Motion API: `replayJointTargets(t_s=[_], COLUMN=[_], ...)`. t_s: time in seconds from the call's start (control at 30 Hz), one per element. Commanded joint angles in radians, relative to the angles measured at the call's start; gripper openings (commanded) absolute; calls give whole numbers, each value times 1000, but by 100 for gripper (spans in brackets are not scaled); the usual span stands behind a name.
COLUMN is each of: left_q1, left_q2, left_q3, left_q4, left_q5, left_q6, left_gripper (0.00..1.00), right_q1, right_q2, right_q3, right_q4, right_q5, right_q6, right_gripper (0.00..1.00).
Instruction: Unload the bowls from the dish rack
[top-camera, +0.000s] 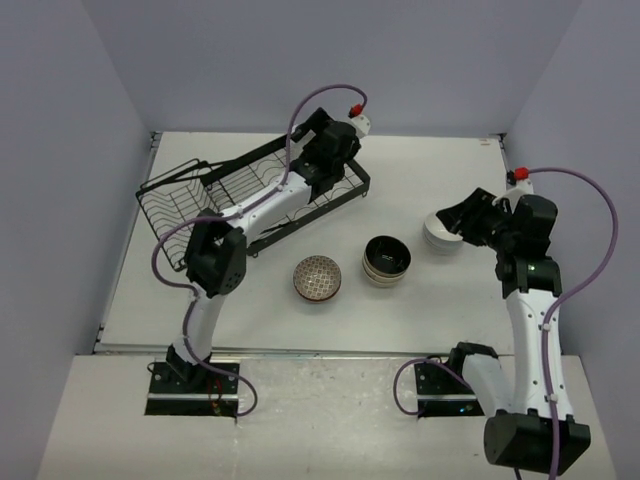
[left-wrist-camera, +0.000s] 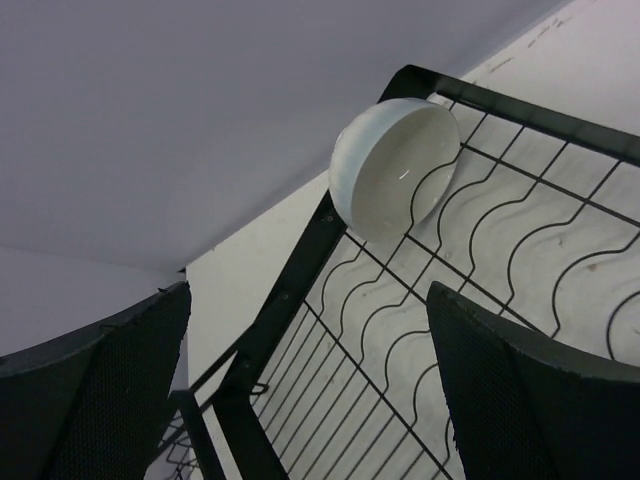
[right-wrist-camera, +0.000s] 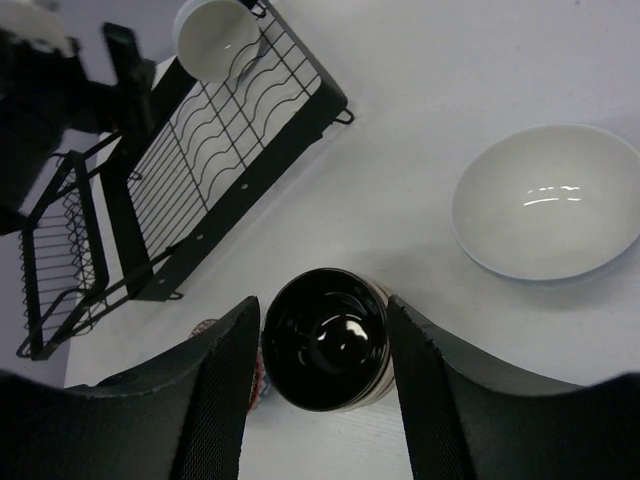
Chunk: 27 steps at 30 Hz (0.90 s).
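The black wire dish rack sits at the table's back left. One white bowl stands on its side in the rack's far corner. My left gripper hangs open over the rack's wavy wires, short of that bowl. On the table lie a red-speckled bowl, a tan stack with a dark inside and a white bowl. My right gripper hovers part open, high above the table, empty. The dark bowl shows between its fingers, lower down on the table.
The rack's basket section lies toward the left wall. Grey walls close in the table at the back and on both sides. The left arm stretches across the rack.
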Motion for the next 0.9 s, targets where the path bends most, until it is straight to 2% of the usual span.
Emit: replayJointTargets(t_s=[0.0,0.13,0.23,0.4,0.67,0.77,0.8,0.87], left_q1=[60,82,109,160,215,218,218,218], left_q2=[91,215,305,369,446,483,496,509], left_q3=[102,165,256,273,317,346,358,369], left_q4=[130,214,213,271,292,306,308,312], left_q5=[16,117,122,114,190,206,210,205], left_q6=[228,306,308,303,251,240,236,219], left_gripper=[100,100,100,98,92,84,76,66], right_q1=[12,19,25,39,73,79,82,88], right_q2=[-42,-65,-82,-104,-104,-105,-105,-107], right_q3=[-15,-8,-8,-9,-6,-5,-6,-5], right_q4=[70,64,71,81,76,76,76,71], right_q5=[-98,-112,-131,-147,-141,-135,-132,-125], right_q6=[10,-2,-4,-2,-7,-10,-10,-13], right_gripper=[55,55,55,54,53,52,52,52])
